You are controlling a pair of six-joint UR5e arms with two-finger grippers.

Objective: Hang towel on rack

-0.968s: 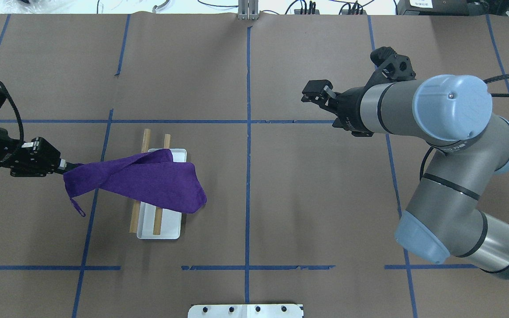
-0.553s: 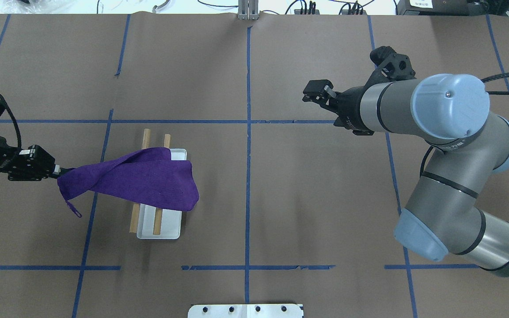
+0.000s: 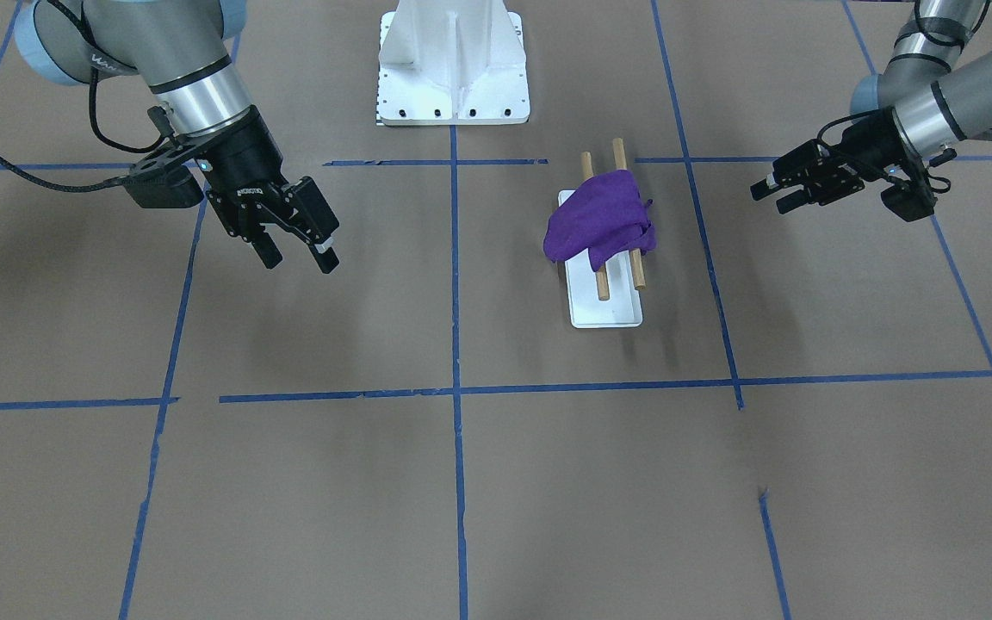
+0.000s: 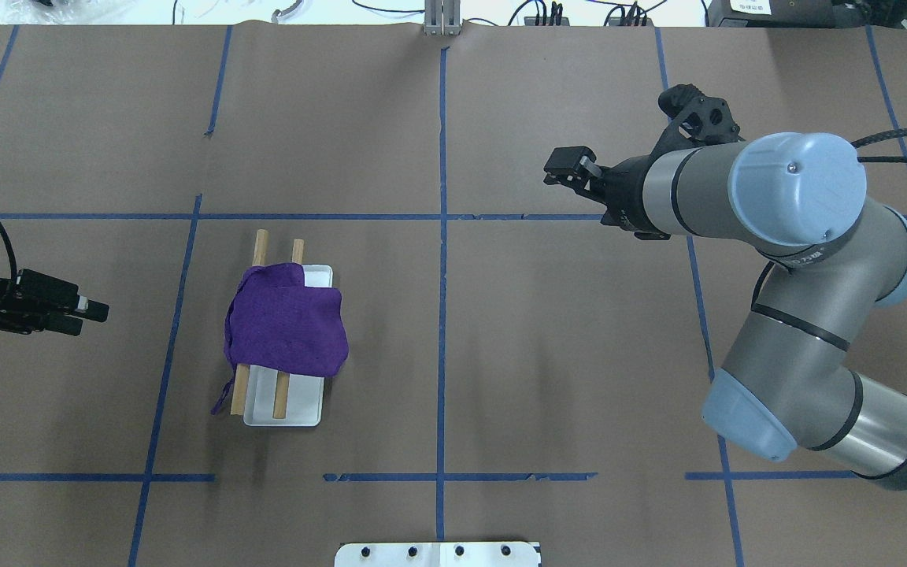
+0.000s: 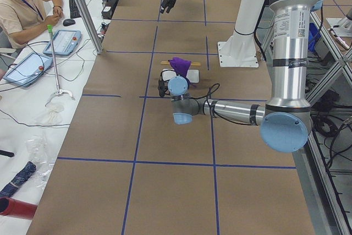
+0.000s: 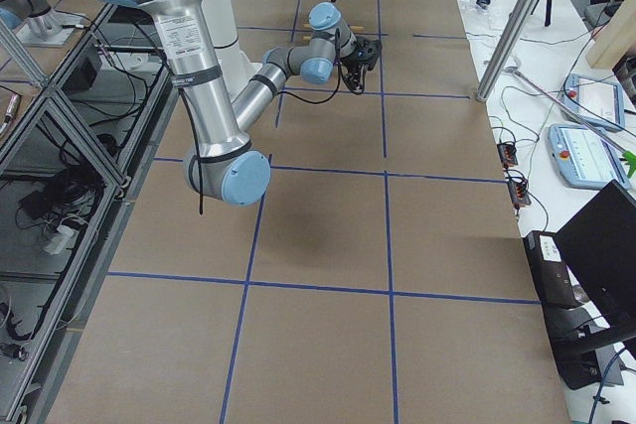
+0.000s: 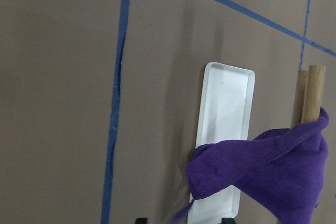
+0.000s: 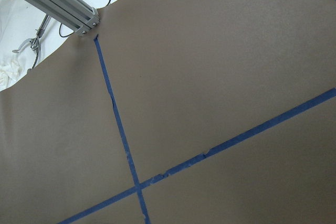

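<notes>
Looking down from overhead, you are seeing the towel point(image 4: 284, 327) lying bunched across the rack point(image 4: 260, 246), covering the middle of its two rods point(image 4: 297, 250) and leaving their ends poking out at 12 and 6 o'clock. The rods are sitting over a white tray point(image 4: 300, 411), toward 8 o'clock from the centre of the table point(image 4: 579, 354). A thin loop point(image 4: 221, 400) is dangling off the towel's 7 o'clock corner, beside the outer rod. The left gripper point(image 4: 85, 316) is hovering at 9 o'clock of the towel, well apart from it, its fingers standing spread and gripping nothing. The right gripper point(image 3: 300, 258) is hanging over the brown paper toward 2 o'clock of the table's centre, far from the rack, and its fingers are likewise gaping with nothing between them. Your left wrist view is catching the towel's edge, the tray and a rod tip.
</notes>
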